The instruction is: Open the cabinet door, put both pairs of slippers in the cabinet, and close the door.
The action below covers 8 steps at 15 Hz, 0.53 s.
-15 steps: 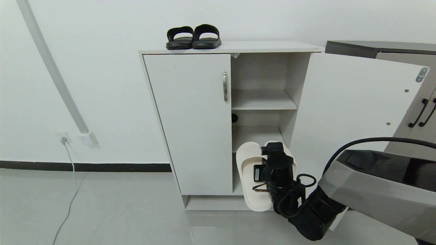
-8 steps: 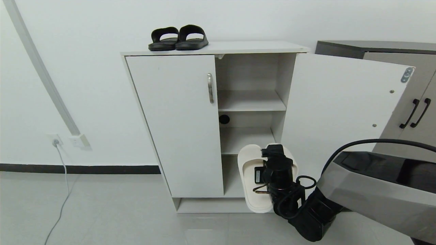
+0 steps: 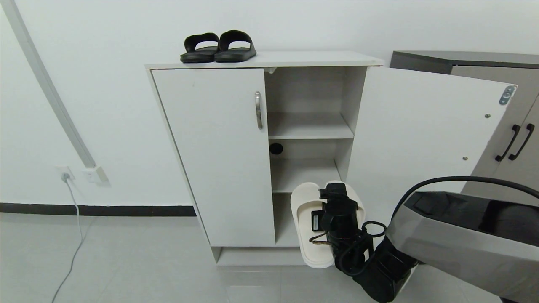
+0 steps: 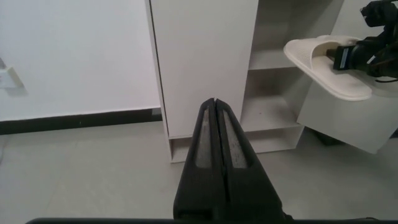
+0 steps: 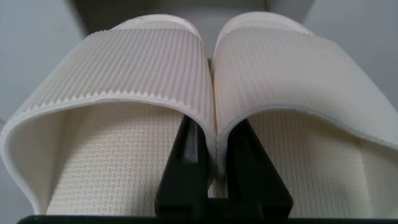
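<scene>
The white cabinet (image 3: 303,59) stands against the wall, its right door (image 3: 421,134) wide open and its left door (image 3: 219,155) shut. The black slippers (image 3: 218,45) sit side by side on its top, toward the left end. The cream ribbed slippers (image 3: 304,225) hang pressed together in my right gripper (image 3: 332,194), pinched by their adjoining straps, just before the open lower shelves

Home-like entryway, white shoe cabinet (image 3: 212,155) against plain wall (image 3: 105,105), grey tiled floor (image 3: 126,261), wall socket (image 3: 63,174)
</scene>
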Motion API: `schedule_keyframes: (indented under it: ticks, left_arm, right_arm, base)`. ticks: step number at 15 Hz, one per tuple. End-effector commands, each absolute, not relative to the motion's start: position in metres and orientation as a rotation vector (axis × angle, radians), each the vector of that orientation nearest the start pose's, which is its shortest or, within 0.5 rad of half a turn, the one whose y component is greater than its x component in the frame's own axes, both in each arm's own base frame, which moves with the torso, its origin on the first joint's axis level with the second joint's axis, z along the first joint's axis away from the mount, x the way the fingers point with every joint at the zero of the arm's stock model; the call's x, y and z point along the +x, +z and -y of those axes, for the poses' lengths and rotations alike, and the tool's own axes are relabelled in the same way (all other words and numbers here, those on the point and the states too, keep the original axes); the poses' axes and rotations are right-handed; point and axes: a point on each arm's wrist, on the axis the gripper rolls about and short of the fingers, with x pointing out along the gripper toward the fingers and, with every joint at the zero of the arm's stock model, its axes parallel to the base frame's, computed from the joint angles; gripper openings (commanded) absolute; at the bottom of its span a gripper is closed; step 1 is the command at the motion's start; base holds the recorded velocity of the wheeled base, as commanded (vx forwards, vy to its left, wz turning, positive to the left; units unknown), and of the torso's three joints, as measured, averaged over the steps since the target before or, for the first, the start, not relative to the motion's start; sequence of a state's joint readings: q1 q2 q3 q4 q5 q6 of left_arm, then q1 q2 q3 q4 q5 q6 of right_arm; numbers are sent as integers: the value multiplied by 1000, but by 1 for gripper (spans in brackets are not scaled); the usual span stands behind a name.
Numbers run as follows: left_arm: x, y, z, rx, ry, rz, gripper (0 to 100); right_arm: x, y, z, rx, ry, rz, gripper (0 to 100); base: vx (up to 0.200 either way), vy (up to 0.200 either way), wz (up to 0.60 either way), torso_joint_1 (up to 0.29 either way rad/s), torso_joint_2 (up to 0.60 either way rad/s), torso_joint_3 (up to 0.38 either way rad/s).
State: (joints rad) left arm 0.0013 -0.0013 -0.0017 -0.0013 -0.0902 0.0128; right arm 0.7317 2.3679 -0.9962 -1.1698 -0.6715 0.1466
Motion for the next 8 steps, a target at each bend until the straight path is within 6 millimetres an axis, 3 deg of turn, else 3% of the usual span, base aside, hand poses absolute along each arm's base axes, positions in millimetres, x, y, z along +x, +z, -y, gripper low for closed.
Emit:
schedule_keyframes:
  ticks: [1, 8]
  left_arm:
    - [-23, 76, 2, 14, -89, 4, 0]
    - [-23, 76, 2, 15, -89, 2, 0]
  right_arm:
    - [323, 32, -272, 17, 50, -156, 0]
    - [328, 18, -276, 5, 53, -171, 0]
  base:
    - [0, 0, 0, 0, 0, 0]
    - [0, 0, 0, 0, 0, -9]
